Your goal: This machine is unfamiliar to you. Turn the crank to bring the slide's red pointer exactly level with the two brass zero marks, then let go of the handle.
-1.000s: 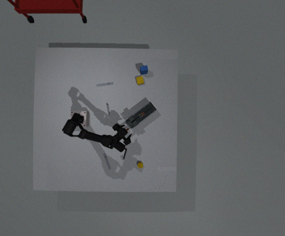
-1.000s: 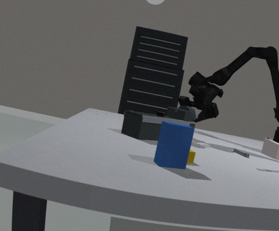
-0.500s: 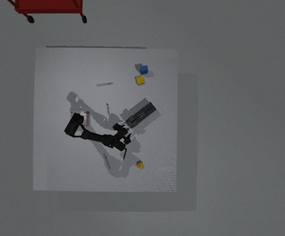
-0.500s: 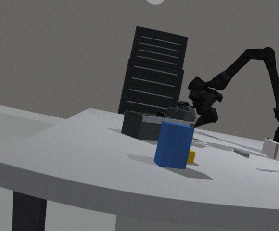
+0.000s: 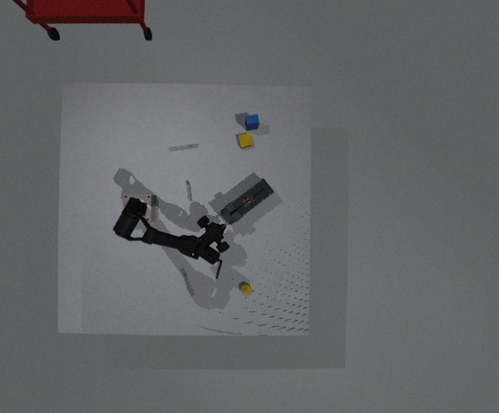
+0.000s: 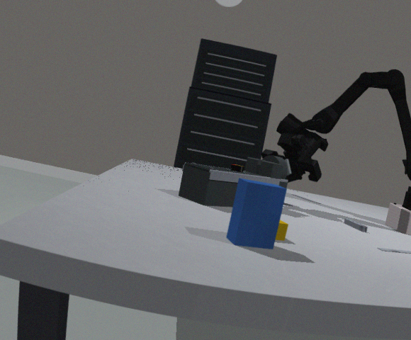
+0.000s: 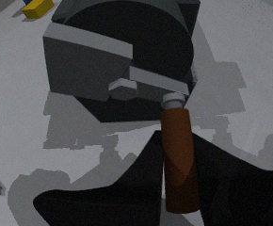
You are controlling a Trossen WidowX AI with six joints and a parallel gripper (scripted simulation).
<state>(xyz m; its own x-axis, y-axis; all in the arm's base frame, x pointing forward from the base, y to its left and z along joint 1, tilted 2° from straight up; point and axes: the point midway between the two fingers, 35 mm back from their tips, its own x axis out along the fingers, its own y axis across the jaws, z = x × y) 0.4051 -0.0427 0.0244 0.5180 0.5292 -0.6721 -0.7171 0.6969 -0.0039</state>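
The dark grey machine (image 5: 261, 188) (image 6: 195, 186) (image 7: 80, 68) sits on the table, with its round housing at the arm's end. A light grey crank arm (image 7: 157, 84) leads to an orange-brown handle (image 7: 178, 160) (image 5: 223, 226). My gripper (image 7: 169, 135) (image 5: 220, 229) is shut on this handle, with one black finger on each side; the handle's lower end shows between them. The slide's red pointer (image 5: 249, 199) and the brass marks are tiny in the overhead view and outside the wrist view. Whether they are level cannot be told.
A blue block (image 5: 252, 122) (image 6: 259, 215) and a yellow block (image 5: 245, 140) (image 6: 281, 231) (image 7: 39, 8) stand beyond the machine. A yellow cylinder (image 5: 245, 288) and a black L-shaped bar (image 5: 218, 268) lie on the other side. Flat grey bars (image 5: 182, 147) (image 6: 356, 224) lie near the arm's base.
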